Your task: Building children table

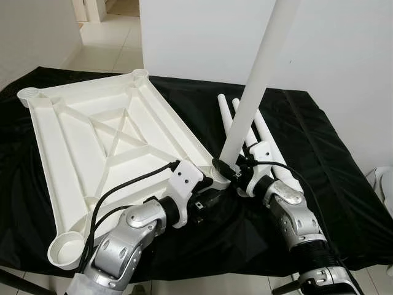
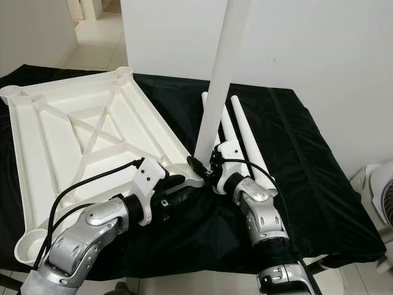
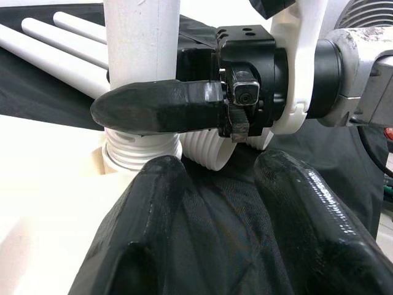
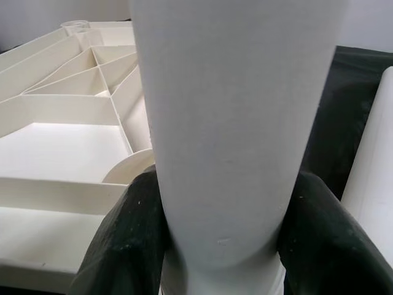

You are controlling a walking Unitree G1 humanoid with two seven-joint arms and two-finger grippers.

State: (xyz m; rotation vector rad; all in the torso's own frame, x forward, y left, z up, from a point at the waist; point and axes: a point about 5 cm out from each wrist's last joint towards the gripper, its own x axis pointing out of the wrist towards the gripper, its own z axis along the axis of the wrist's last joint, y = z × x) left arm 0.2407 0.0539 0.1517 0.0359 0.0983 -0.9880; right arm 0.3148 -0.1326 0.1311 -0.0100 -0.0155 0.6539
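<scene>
Holding the white table leg (image 1: 261, 67) nearly upright, we have our right gripper (image 1: 228, 167) pinching it low down, one black finger (image 4: 120, 239) on each side of the tube, with its threaded foot sitting at the near right corner socket (image 3: 138, 153) of the upturned white table top panel (image 1: 92, 141). Our left gripper (image 1: 212, 198) lies just beside that corner, its jaws spread and holding nothing, resting over the black cloth (image 1: 344, 184) that covers the tabletop. The spare legs (image 1: 267, 138) lie side by side on the cloth just behind our right wrist. We judge the step to be seating and screwing this leg in; the other three corner sockets, such as the one nearest us on the left (image 1: 66, 249), are bare. The leg leans a little to the right, so the threads may cross and jam if we turn it without squaring it first. The panel is light and nothing pins it, so twisting could drag it across the slippery cloth. Our grip is low on a tall tube, so it may tip out.
</scene>
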